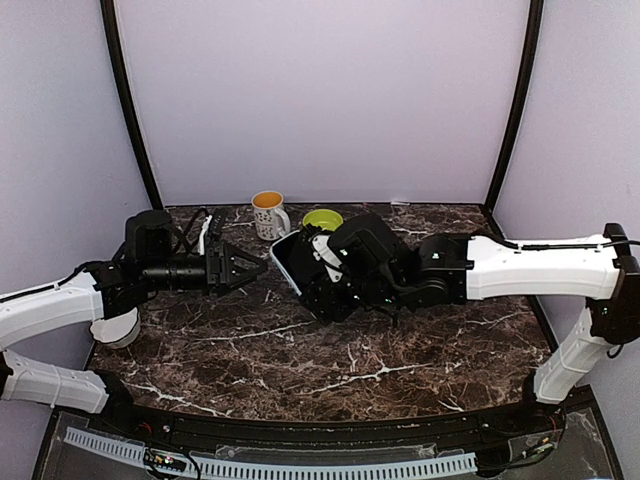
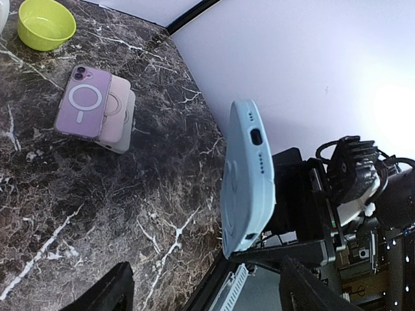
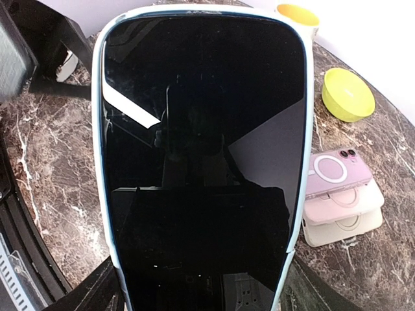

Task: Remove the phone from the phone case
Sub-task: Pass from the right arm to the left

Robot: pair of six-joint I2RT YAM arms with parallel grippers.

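The phone shows its black screen, still seated in a light blue phone case whose rim frames the glass. My right gripper is shut on the cased phone across its width and holds it tilted above the table, left of the arm's wrist. My left gripper is open, its dark fingers spread just short of the case's bottom end with the port holes. In the top view the left gripper points right, its tips just short of the case's left edge.
A stack of pale phone cases with a purple one on top lies on the marble table behind the right arm. A lime green bowl and a white mug stand at the back. A white round object sits under the left arm.
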